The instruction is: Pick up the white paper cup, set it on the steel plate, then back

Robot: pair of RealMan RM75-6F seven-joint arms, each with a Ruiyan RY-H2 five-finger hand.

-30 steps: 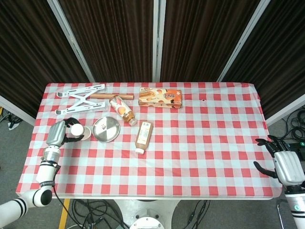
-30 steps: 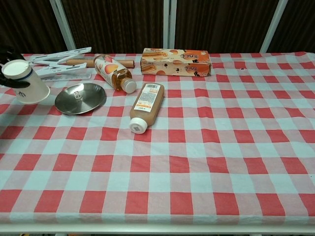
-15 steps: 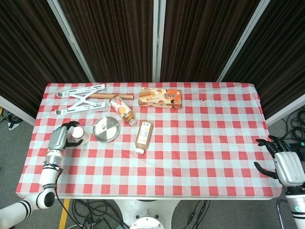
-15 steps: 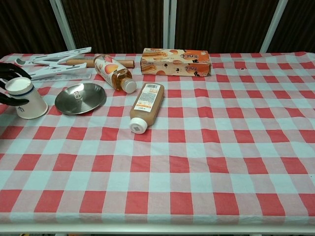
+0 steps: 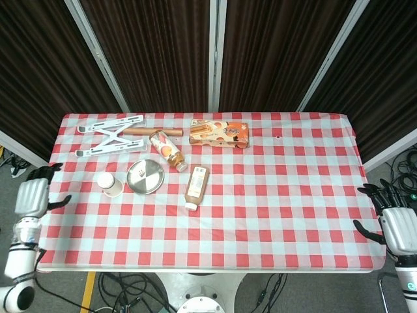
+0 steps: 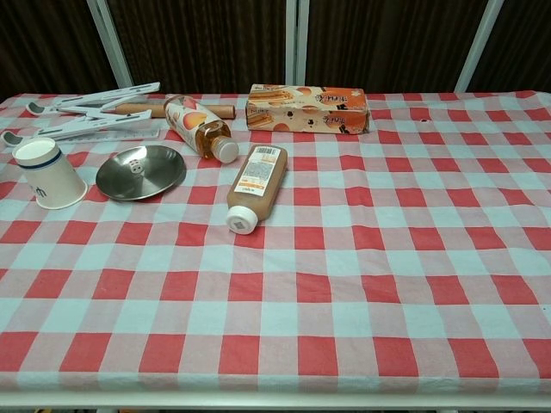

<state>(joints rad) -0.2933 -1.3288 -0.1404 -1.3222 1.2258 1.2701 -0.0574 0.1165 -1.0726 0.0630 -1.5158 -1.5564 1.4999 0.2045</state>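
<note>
The white paper cup stands upside down on the checked cloth, just left of the steel plate, and nothing touches it. My left hand hangs off the table's left edge, well clear of the cup, fingers apart and empty. Off the table's right front corner my right hand is held with its fingers spread and nothing in it. The chest view shows neither hand.
A brown bottle lies right of the plate, an orange-labelled bottle behind it. A snack box, a wooden rolling pin and a white folding rack line the back of the table.
My left hand has let go of the cup and drawn back leftward off the table edge. The cup now stands alone on the cloth. The right hand has barely shifted.
</note>
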